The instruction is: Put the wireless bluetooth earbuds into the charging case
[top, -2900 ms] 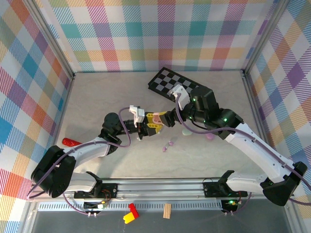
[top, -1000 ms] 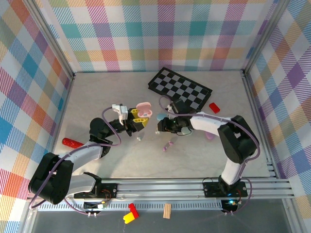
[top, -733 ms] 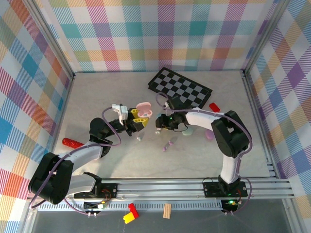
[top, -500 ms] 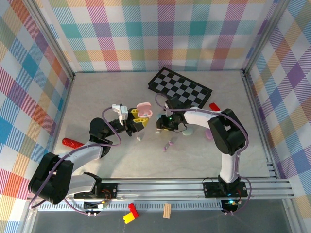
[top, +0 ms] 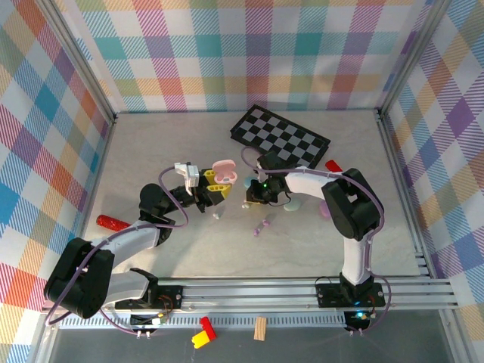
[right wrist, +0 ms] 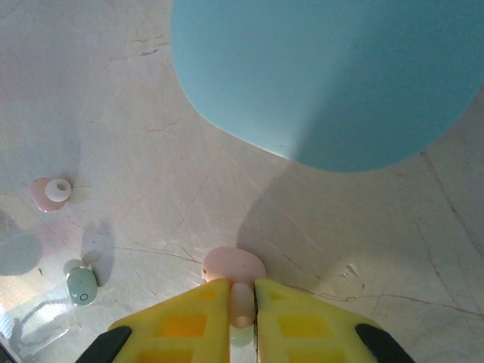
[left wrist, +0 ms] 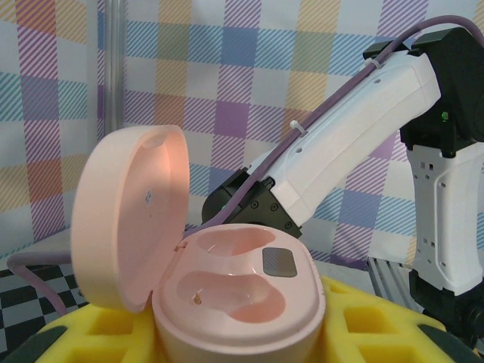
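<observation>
Nearest: two loose earbuds (top: 265,222) on the tabletop (top: 151,151) | right gripper (right wrist: 242,291) pinched closed on a pink earbud (right wrist: 233,268) at tabletop level, near a blue case (right wrist: 333,76) | left gripper (top: 215,190) clamped on a pink case (left wrist: 234,291), lid open | farthest: checkerboard (top: 281,136)

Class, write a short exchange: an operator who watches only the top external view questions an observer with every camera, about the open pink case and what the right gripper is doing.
Operator: From above I can't see into the pink case. Is anything seated in it?
Observer: No. The left wrist view shows the pink case with its lid up and both wells empty.
Operator: And the right gripper, is it holding something?
Observer: Yes. The right wrist view shows the right gripper shut on a pink earbud, down at the table.
</observation>
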